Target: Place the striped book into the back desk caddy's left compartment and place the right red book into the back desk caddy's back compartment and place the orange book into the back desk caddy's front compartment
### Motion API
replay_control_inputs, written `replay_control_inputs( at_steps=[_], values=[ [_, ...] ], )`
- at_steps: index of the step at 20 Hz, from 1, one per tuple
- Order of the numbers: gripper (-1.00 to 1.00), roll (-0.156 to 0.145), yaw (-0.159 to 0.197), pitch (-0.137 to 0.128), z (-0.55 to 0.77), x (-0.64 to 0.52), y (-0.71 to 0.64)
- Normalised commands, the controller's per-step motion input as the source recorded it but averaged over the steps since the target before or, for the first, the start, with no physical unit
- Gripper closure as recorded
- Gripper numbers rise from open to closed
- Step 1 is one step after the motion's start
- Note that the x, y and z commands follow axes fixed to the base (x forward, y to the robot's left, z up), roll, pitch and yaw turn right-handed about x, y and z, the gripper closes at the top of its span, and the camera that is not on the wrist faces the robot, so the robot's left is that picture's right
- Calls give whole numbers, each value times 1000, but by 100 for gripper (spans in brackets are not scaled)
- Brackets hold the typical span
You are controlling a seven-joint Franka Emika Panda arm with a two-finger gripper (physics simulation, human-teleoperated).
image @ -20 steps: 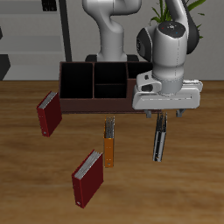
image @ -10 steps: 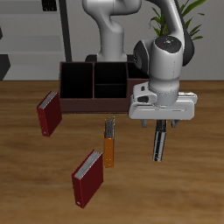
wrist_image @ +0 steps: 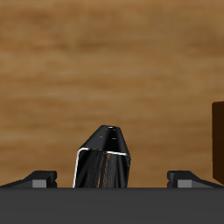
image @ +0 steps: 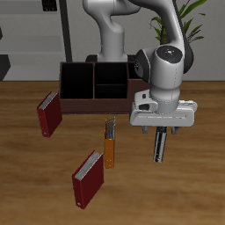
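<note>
Directly below, slim striped book (wrist_image: 103, 157) on woodgrain table (wrist_image: 105, 70), fingers (image: 163, 130) spread apart.

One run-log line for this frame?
phase: approach | claw: open, above striped book | orange book: on table | back desk caddy: no books visible inside

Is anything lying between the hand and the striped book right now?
No. In the wrist view the striped book stands directly between the open fingers with nothing intervening; the exterior view shows the hand just above it.
</note>
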Motion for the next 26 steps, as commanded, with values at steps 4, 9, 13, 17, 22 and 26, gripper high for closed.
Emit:
replay_control_inputs(
  at_steps=[4,9,13,17,22,26],
  values=[
    [-100,-17,-6,57,-227,87,-66],
    [100,37,30,31,-138,-67,67],
    [100,17,-3,-11,124,-161,15],
    [100,4,-22,-15,284,-99,-103],
    [100,-1,-16,-30,445,-82,-186],
    [100,-7,2,-66,783,-241,-485]
  ],
)
